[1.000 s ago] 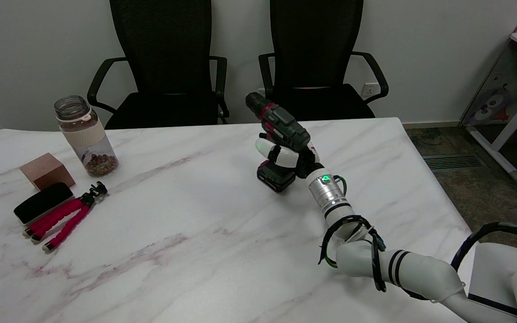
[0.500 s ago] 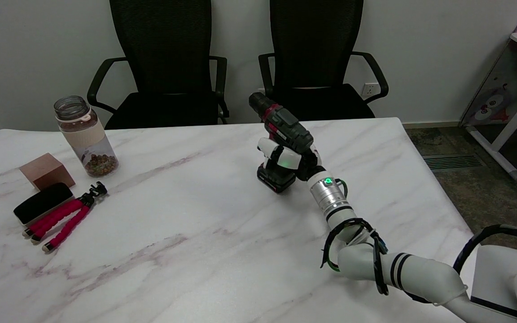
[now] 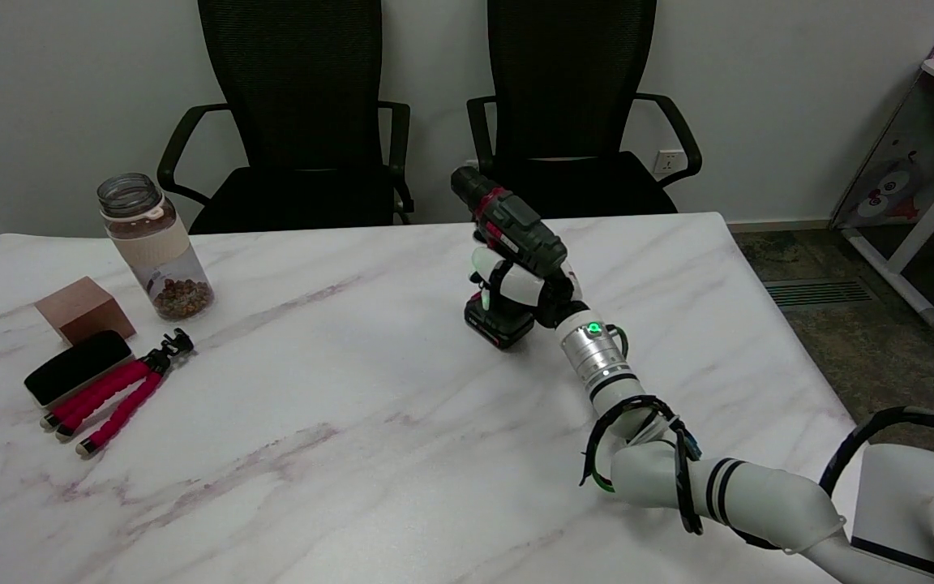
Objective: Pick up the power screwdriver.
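Right hand [image 3: 520,284] is wrapped around the grip of the power screwdriver [image 3: 507,243], fingers [image 3: 499,272] closed on the handle between motor body and battery pack. Tool sits upright-ish, tilted, chuck pointing up and away from the hand toward the far left. Battery base is directly below the hand, at or just above the marble table [image 3: 337,405]; can't tell if it's touching. Wrist shows a green light just behind the hand. Well off to the hand's left: glass jar [image 3: 155,243], a copper-coloured block [image 3: 82,308], a black case [image 3: 78,367] just beside the block, and a pink-legged tripod [image 3: 122,393] next to the case. Two black office chairs [image 3: 572,105] stand beyond the hand, behind the table's far edge.
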